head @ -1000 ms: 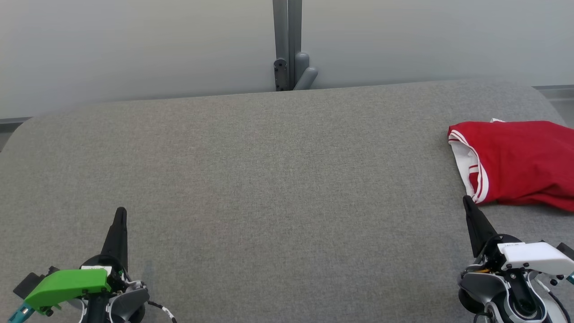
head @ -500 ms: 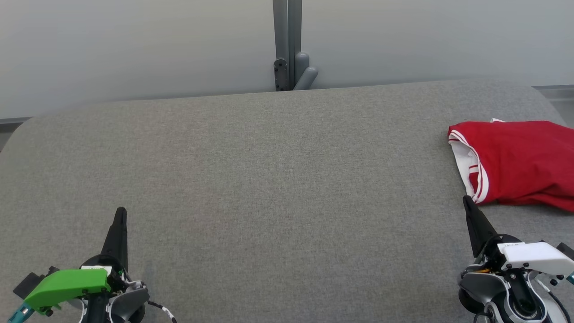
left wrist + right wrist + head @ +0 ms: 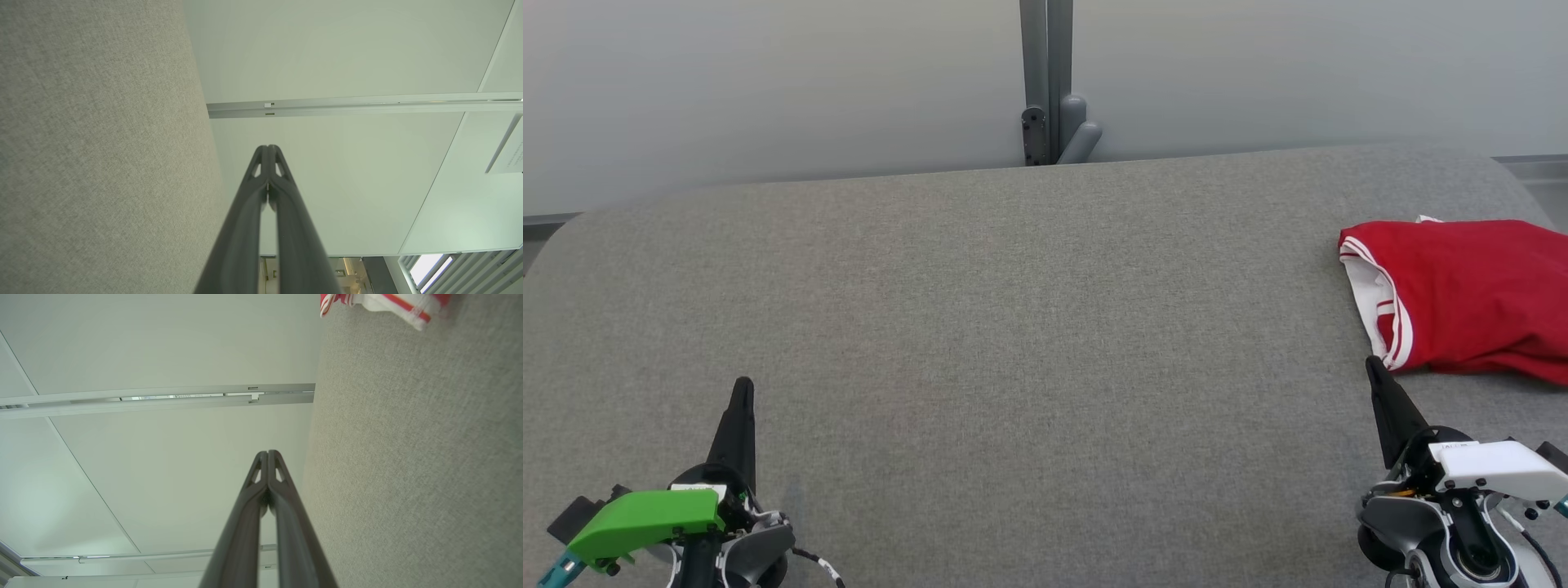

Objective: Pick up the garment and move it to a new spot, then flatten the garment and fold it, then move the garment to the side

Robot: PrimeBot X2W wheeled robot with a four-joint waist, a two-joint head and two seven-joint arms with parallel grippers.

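Observation:
The garment (image 3: 1470, 298) is red with white, red-striped trim and lies bunched at the far right of the grey fabric table (image 3: 1013, 327), running past the head view's right edge. Its trim (image 3: 392, 304) shows at the top of the right wrist view. My right gripper (image 3: 1372, 365) is shut and holds nothing, its tip just short of the garment's near left corner. At the lower left my left gripper (image 3: 743, 384) is also shut and holds nothing, far from the garment. Both wrist views show their fingertips pressed together, at left gripper (image 3: 268, 147) and right gripper (image 3: 268, 452).
A pale wall panel rises behind the table, with a grey metal post and bracket (image 3: 1049, 90) at its middle. The table's far edge curves down at both corners.

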